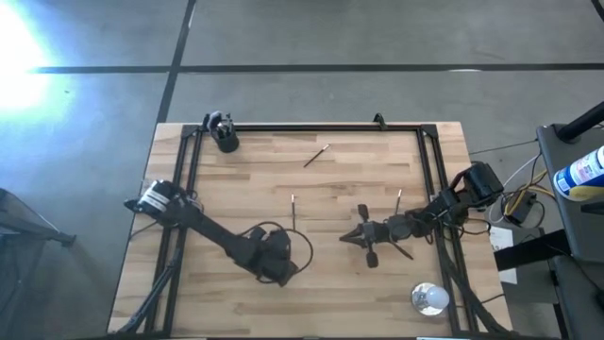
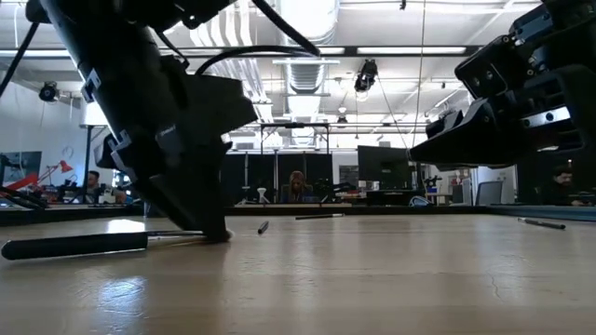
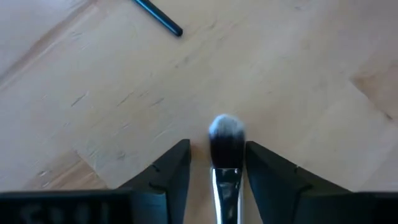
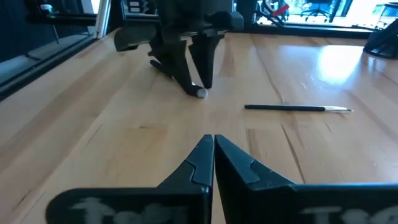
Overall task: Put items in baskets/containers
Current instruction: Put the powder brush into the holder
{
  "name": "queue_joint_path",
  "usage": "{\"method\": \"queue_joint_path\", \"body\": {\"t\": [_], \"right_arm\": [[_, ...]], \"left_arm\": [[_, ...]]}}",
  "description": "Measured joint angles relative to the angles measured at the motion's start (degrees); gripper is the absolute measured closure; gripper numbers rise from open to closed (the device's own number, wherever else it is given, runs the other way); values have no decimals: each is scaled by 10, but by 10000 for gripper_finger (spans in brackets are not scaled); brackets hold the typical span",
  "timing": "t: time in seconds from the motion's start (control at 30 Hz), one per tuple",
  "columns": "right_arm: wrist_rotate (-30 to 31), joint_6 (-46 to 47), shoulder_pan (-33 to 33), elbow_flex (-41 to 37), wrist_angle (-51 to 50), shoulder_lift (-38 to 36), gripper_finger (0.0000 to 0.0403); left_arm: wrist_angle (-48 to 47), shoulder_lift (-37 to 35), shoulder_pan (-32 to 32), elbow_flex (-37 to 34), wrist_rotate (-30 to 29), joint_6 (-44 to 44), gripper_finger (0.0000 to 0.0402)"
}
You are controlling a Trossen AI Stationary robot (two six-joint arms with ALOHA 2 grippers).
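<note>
A fluffy-headed makeup brush [image 3: 227, 138] lies flat on the table, its dark handle [image 2: 74, 245] showing in the low view. My left gripper [image 3: 217, 149] is down at the table near the middle of the near half [image 1: 281, 267], open, with one finger on each side of the brush's head and silver ferrule. My right gripper [image 4: 213, 149] is shut on nothing and hovers above the table right of centre [image 1: 354, 236], pointing at the left gripper. The black cup [image 1: 225, 138] stands in the far-left corner. Slim brushes lie loose on the wood [image 1: 316, 156], [image 1: 293, 210], [image 1: 397, 200]. My left gripper comes down from above with its fingers [image 3: 177, 168] along the brush, either side of the bristle head. A strip of wood shows between one finger and the head; the other finger [image 3: 261, 168] stands right against it. Whether it touches, I cannot tell.
A shiny silver round object [image 1: 429, 297] sits near the near-right corner. A black frame rail [image 1: 311, 127] runs along the table's far edge and down both sides. One slim dark brush [image 4: 298, 108] lies between the two grippers, toward the far side. People sit in the room beyond.
</note>
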Motion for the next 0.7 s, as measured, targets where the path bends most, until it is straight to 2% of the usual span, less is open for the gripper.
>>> {"method": "queue_joint_path", "body": {"t": [0.1,0.2,0.27,0.33,0.37,0.47,0.7], "right_arm": [[0,0,0,2,-1,0,394],[0,2,1,2,-2,0,394],[0,10,1,-1,-4,0,394],[3,24,5,-7,-8,0,394],[3,32,7,-11,-8,0,394],[6,56,13,-27,-8,0,394],[24,89,37,-35,-8,6,394]], "left_arm": [[-3,10,1,1,-11,-6,280],[-1,13,2,0,-35,-8,334],[26,11,1,-2,-81,-10,377],[87,11,1,-8,-143,2,391],[130,10,1,-10,-167,23,394],[312,19,-1,-22,-193,113,399],[685,105,36,-30,-180,331,401]]}}
